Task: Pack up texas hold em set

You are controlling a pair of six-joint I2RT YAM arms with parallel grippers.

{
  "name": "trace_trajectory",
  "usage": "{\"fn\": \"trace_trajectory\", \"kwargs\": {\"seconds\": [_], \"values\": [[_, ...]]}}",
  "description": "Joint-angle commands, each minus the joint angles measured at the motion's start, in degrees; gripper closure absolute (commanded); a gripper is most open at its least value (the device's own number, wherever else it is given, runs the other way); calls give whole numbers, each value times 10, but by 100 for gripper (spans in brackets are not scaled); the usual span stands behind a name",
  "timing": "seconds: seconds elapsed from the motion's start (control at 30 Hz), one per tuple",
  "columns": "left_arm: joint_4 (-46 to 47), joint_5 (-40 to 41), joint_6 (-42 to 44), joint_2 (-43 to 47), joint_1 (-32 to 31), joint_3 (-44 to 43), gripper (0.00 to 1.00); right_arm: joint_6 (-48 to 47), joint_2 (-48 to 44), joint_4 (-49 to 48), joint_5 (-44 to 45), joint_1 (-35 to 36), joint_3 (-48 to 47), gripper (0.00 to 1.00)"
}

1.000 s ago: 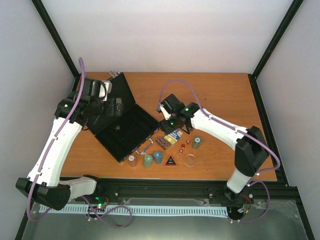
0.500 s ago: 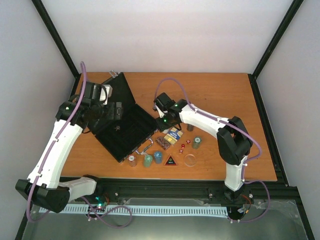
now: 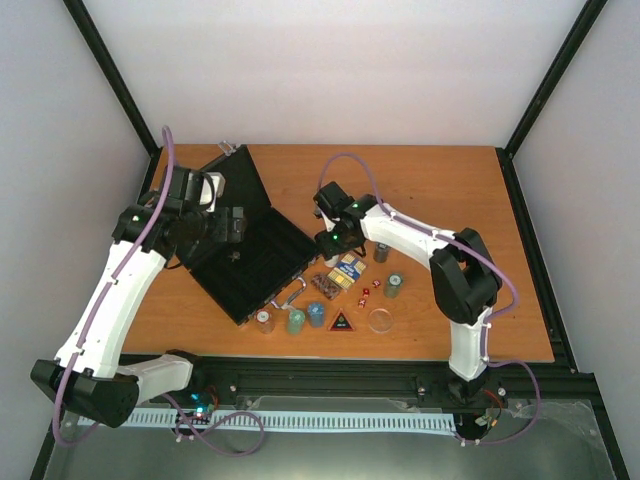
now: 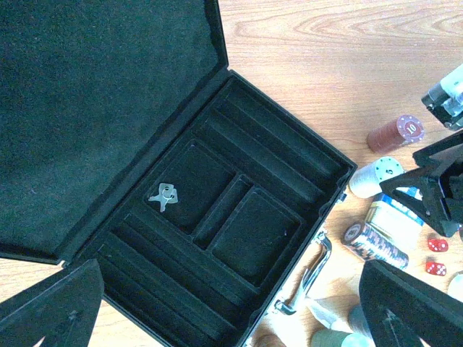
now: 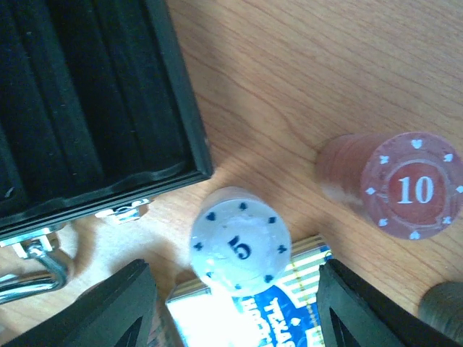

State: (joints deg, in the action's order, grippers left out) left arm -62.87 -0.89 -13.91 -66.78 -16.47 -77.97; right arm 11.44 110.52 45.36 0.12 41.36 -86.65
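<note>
Yr R gripper (image 5: 233,273) hangs spread & empty astride the white chip stack (image 5: 241,242), just beside the open case (image 4: 289,126) and card deck (image 5: 242,322), L gripper (image 4: 230,269) spread over the case too, so an off-ctr squeeze could spill chips or bump the red stack (image 5: 411,186).

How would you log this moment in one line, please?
case: open, keys inside | left gripper: open, over case | right gripper: open, over white chip stack

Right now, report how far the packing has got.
Done: the case is open, trays empty except small keys. In hand: the right tool hangs open over the white chip stack. To do: chip stacks, card deck, dice, triangle and disc all lie outside the case.
</note>
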Motion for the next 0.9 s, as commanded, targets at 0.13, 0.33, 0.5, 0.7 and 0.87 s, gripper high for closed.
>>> {"fn": "trace_trajectory", "kwargs": {"seconds": [0.13, 0.33, 0.5, 0.7, 0.87], "values": [[6, -3, 7, -10, -3, -5, 0, -5, 25, -4, -25, -27, -16, 36], [10, -2, 10, -19, -3, -5, 0, -12, 37, -4, -57, -28, -15, 36], [13, -4, 12, -23, -3, -2, 0, -14, 43, -5, -74, -28, -12, 36], [13, -2, 13, -20, -3, 2, 0, -17, 43, -3, -92, -27, -16, 36], [12, 2, 13, -19, -3, 3, 0, -26, 30, 1, -96, -26, -23, 34]]}}
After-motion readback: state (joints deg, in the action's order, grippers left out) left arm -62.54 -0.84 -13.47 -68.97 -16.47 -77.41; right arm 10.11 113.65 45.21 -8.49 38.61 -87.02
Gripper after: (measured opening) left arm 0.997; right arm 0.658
